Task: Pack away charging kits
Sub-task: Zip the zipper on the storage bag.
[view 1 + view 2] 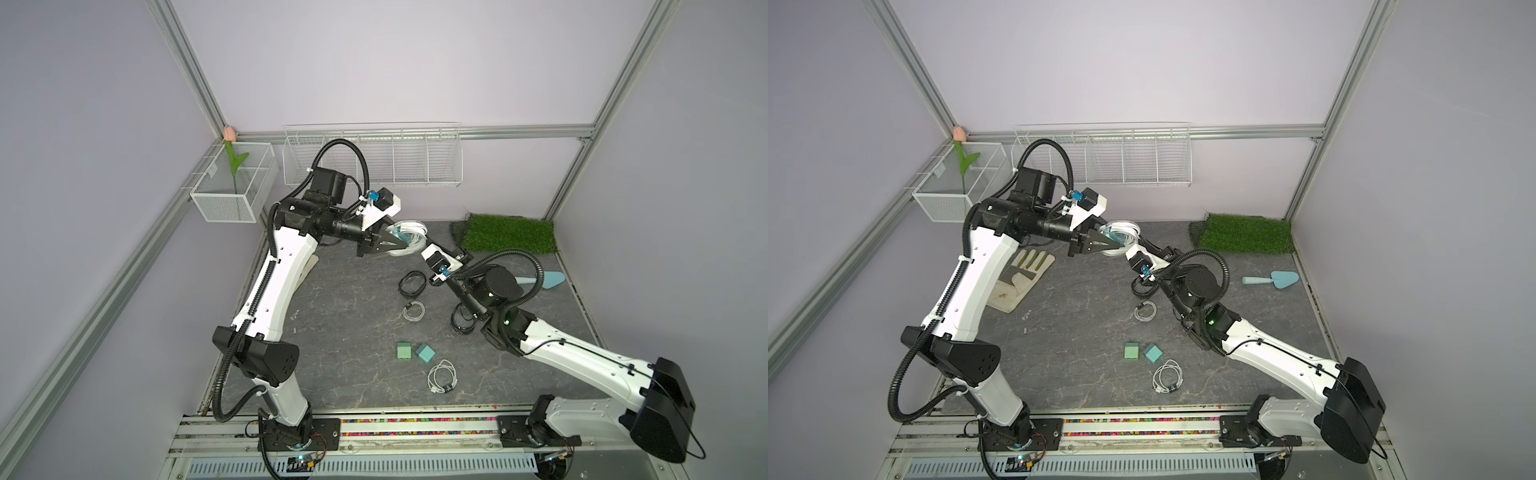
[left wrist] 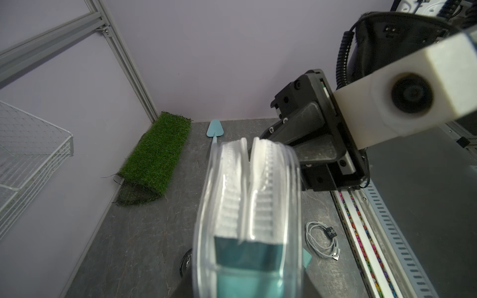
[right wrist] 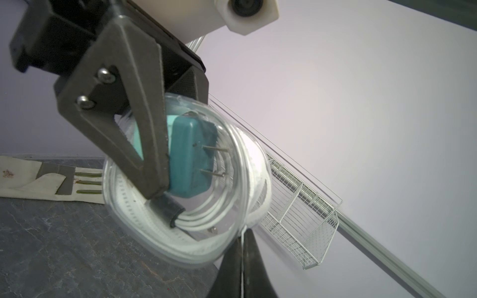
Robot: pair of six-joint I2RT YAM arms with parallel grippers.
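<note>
1. Above the far middle of the table [image 1: 332,340], the left arm stands with its elbow high and its wrist level. The left gripper [image 1: 394,245] points toward the right arm and is clamped across a clear round case [image 1: 409,232], which it holds off the surface.
2. The right arm stretches low and long from its base. The right gripper [image 3: 243,233] is fully closed, with its tips meeting the case's white zip rim. Whether it pinches anything, I cannot tell.
3. Right wrist view only: inside the case sits a teal charger [image 3: 191,154] with two prongs out, and a coiled white cable [image 3: 204,216] lies under it.
4. Left wrist view only: the zip teeth are parted along the case's edge.
5. On the near side of the table, a green block [image 1: 403,350] lies just beside a teal block [image 1: 425,353]. The near cable [image 1: 442,376] lies close by, and the mid-table cable [image 1: 413,311] lies farther in.
6. A top view shows the glove [image 1: 1021,282] and the trowel [image 1: 1273,279] unobstructed.
7. Writing: the black tie [image 2: 330,232] on the near cable has pale letters that are too small to read.
</note>
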